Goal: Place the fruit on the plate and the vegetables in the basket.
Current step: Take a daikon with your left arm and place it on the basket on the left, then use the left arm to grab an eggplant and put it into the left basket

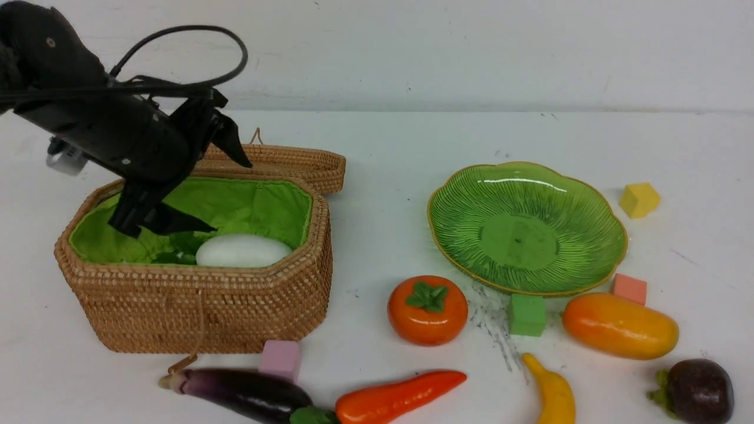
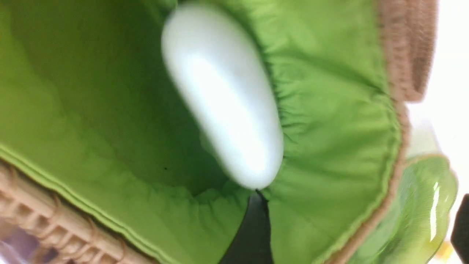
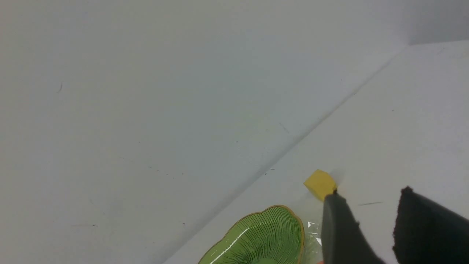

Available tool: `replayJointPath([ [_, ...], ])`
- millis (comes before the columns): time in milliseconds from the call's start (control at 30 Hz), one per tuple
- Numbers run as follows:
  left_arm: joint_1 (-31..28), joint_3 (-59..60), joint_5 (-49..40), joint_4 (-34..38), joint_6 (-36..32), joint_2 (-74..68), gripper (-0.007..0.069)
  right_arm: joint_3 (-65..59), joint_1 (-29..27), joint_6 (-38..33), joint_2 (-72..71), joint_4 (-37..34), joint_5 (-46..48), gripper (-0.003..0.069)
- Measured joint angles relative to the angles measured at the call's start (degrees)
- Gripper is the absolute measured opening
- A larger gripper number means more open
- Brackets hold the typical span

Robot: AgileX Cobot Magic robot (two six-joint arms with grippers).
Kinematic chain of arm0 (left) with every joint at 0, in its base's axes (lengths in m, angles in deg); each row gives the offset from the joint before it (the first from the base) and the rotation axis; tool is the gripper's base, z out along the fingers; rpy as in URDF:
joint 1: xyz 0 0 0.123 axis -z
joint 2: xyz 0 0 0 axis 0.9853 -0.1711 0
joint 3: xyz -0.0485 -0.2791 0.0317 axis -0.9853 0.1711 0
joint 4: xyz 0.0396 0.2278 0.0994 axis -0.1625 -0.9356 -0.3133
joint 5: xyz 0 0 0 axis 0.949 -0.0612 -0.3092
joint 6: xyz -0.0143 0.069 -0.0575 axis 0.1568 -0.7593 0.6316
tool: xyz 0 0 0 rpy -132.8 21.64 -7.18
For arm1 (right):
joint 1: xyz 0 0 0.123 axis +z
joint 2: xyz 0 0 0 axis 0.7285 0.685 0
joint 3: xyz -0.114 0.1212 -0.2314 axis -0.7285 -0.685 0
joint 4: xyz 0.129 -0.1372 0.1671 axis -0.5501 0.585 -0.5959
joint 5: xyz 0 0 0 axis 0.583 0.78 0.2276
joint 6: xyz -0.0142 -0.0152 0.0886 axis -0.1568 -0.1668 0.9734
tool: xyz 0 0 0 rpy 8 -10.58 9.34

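Inside the woven rattan basket [image 1: 200, 312], on green cloth lining [image 1: 253, 203], lies the smooth white oval radish [image 1: 242, 250], its leaves mostly hidden by the near wall. Left fingers [image 1: 230, 141] hang above it, spread wide and empty; right fingers [image 3: 340, 227], visible only to their wrist camera, stand apart, empty. On the bench [image 1: 383, 147], eggplant [image 1: 235, 391] and banana [image 1: 556, 394] are cut off by the frame. Glossy persimmon [image 1: 427, 312] sits near the ribbed plate [image 1: 471, 206].

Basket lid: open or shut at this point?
Open. The woven lid lies flipped back behind the basket, and the white radish is in plain sight lying inside.
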Motion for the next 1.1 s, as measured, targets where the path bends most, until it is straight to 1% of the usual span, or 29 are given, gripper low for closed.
replayJointPath([
  [33, 0.0, -0.7, -1.6, -0.2, -3.4, 0.8, 0.0631, 0.0, 0.0, 0.0, 0.0, 0.0, 0.0, 0.0245],
  [67, 0.0, -1.0, -1.9, -0.2, -4.2, 0.9, 0.0624, 0.0, 0.0, 0.0, 0.0, 0.0, 0.0, 0.0245],
  [100, 0.0, -2.2, -5.3, -0.3, -10.4, 2.5, 0.0594, 0.0, 0.0, 0.0, 0.0, 0.0, 0.0, 0.0245],
  [167, 0.0, -2.8, -10.6, 0.2, -17.6, 5.0, 0.0555, 0.0, 0.0, 0.0, 0.0, 0.0, 0.0, 0.0245],
  [233, 0.0, -2.7, -16.5, 0.4, -21.1, 6.9, 0.0524, 0.0, 0.0, 0.0, 0.0, 0.0, 0.0, 0.0245],
  [267, 0.0, -2.1, -19.5, 0.4, -21.1, 8.1, 0.0510, 0.0, 0.0, 0.0, 0.0, 0.0, 0.0, 0.0245],
  [300, 0.0, -2.0, -20.3, 0.2, -20.8, 8.5, 0.0508, 0.0, 0.0, 0.0, 0.0, 0.0, 0.0, 0.0245],
  [400, 0.4, 4.2, -22.9, -1.4, -16.3, 12.6, 0.0484, 0.0, 0.0, 0.0, 0.0, 0.0, 0.0, 0.0245],
  [500, 2.0, 13.6, -20.8, -4.2, -11.3, 17.0, 0.0479, 0.0, 0.0, 0.0, 0.0, 0.0, -0.6, 0.0245],
  [533, 2.1, 14.2, -20.5, -4.4, -10.6, 17.3, 0.0479, 0.0, 0.0, 0.0, 0.0, 0.0, -0.8, 0.0245],
  [667, 4.8, 25.9, -10.0, -3.7, -1.0, 19.7, 0.0479, 0.0, 0.0, 0.0, 0.0, -0.1, -2.3, 0.0245],
  [800, 7.2, 32.6, 2.9, -1.5, 6.8, 18.8, 0.0479, 0.0, 0.0, 0.0, 0.0, -0.2, -2.6, 0.0245],
  [933, 7.4, 34.0, 9.2, -0.5, 9.2, 16.3, 0.0479, 0.0, 0.0, 0.0, 0.0, -0.2, -2.7, 0.0245],
  [1100, 7.4, 34.1, 12.1, -0.3, 9.8, 11.1, 0.0479, 0.0, 0.0, 0.0, 0.0, -0.2, -2.7, 0.0245],
])
